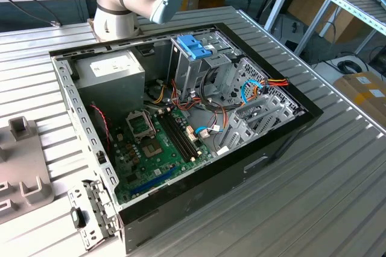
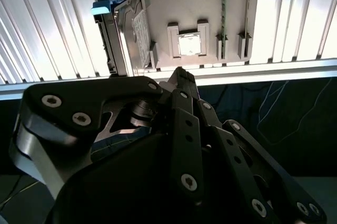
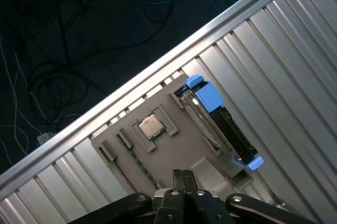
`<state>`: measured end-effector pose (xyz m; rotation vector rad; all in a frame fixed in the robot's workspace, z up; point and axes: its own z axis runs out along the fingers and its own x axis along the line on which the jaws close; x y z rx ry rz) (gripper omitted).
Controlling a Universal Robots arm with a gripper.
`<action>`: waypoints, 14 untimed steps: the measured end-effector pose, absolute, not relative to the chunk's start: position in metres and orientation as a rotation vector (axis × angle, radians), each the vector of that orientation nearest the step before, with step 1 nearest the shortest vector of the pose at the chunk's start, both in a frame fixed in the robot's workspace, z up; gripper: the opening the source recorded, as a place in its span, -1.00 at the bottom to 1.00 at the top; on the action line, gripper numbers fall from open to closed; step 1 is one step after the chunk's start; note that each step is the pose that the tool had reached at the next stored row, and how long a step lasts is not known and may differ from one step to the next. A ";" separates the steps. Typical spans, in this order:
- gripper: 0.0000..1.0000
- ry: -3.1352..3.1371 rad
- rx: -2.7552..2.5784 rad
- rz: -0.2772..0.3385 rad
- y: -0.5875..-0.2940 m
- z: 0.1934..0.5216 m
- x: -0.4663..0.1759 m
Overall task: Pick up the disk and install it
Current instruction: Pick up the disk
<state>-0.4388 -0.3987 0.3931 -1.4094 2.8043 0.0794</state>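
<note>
Your claw (image 3: 183,175) is closed w/ nothing in it over the grey holder plate (image 3: 181,141), whose edge slot keeps the disk (image 3: 220,125) on edge; prob. dense, rigid, shock-sensitive, so pinch its flat faces.

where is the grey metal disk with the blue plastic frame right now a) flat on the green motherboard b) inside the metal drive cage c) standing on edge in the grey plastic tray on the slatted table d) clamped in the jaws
C: in the first wrist view the blue-framed grey metal disk stands on edge in the grey plastic tray, and the gripper holds nothing.
</note>
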 end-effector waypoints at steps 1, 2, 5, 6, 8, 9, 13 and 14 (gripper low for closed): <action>-0.80 2.802 -1.414 0.079 -0.399 0.393 -0.439; -0.80 2.800 -1.419 0.079 -0.399 0.393 -0.439; -0.80 2.792 -1.435 0.079 -0.399 0.393 -0.439; -0.80 2.789 -1.440 0.079 -0.399 0.393 -0.439; -0.80 2.786 -1.448 0.079 -0.399 0.393 -0.439; -0.80 2.784 -1.452 0.080 -0.399 0.393 -0.439; -0.80 2.772 -1.475 0.080 -0.399 0.393 -0.439; -0.80 2.770 -1.479 0.080 -0.399 0.393 -0.439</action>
